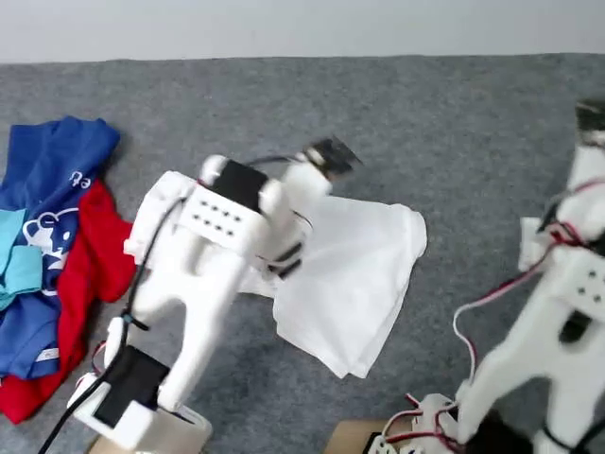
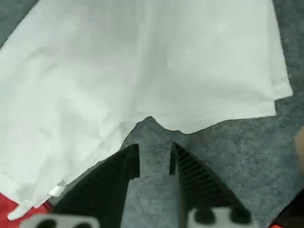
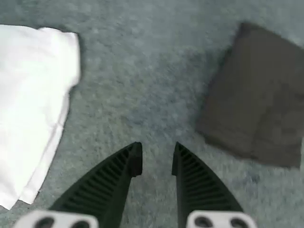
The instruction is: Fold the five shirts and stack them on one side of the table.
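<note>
left hand (image 2: 154,153) slightly parted, empty (white shirt (image 2: 142,61) near) | right hand (image 3: 156,153) likewise

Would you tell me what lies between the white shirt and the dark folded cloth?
Nothing but bare grey table cover, as the right wrist view shows, with the open right pincer over that stretch.

Bright, even light from overhead, soft and diffuse. White shirt (image 2: 142,57) is near blown out in the left wrist view (folds barely read). Thin soft shadow on the grey bench (image 2: 237,152) along its hem at 6 o'clock. High view: faint shadow under the shirt's 5 o'clock edge. Right arm's black fingers (image 3: 114,185) read matte, ribs visible.
</note>
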`<state>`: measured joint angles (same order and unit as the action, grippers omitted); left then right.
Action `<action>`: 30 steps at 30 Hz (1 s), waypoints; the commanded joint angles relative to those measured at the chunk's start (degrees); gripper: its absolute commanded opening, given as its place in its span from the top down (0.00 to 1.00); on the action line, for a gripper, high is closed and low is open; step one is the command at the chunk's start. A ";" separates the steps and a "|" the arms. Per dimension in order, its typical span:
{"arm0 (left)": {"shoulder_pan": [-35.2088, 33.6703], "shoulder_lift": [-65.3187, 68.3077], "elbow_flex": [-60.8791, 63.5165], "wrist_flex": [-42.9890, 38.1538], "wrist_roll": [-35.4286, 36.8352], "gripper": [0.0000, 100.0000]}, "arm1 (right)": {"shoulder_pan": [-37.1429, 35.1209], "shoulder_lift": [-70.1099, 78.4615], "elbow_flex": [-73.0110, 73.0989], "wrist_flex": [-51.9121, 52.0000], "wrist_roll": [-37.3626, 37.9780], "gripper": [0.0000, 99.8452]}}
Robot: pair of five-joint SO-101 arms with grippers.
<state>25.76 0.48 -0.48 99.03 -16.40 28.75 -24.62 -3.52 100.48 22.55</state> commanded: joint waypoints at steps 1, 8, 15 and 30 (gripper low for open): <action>4.04 -3.08 0.57 0.09 -4.31 0.91 | 3.74 -6.02 2.37 2.33 0.53 0.89; 3.08 -3.34 0.84 1.32 -5.01 0.91 | 11.30 -12.97 9.58 2.33 2.37 0.89; -12.22 -8.26 6.55 -6.24 -4.66 0.91 | 12.18 -17.63 14.24 2.33 7.12 0.89; 0.09 -8.79 21.67 -11.25 -13.71 0.87 | 12.44 -27.47 18.37 2.33 7.12 0.89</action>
<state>22.95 -5.23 21.23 88.40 -26.51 40.79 -50.20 15.03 100.48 29.14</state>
